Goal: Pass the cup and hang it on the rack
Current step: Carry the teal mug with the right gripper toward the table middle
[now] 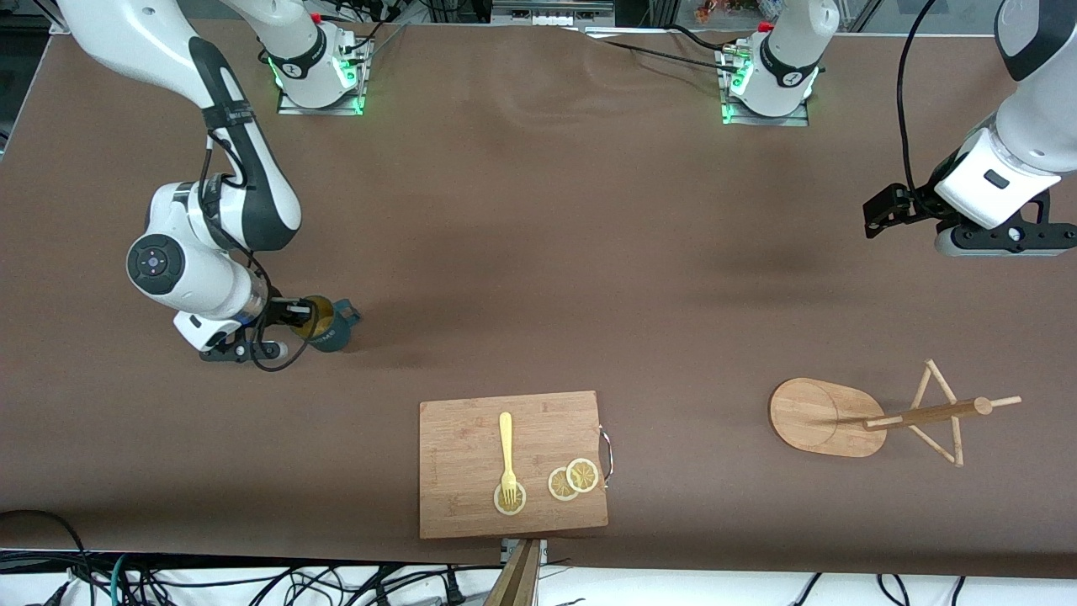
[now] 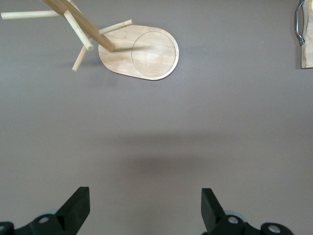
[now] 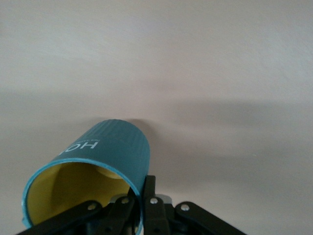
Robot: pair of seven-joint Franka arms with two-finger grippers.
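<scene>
Cup was held above the table toward the right arm's end, at ten o'clock from the cutting board, its rim pinched by the right gripper. Left gripper waited spread over bare table, the rack at its seven o'clock. Such a thin rim pinch might let the cup swing or slip during the pass.

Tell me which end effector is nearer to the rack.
Left. The left end effector hangs open above the table near the rack; the right end effector grips the cup at the right arm's end.
</scene>
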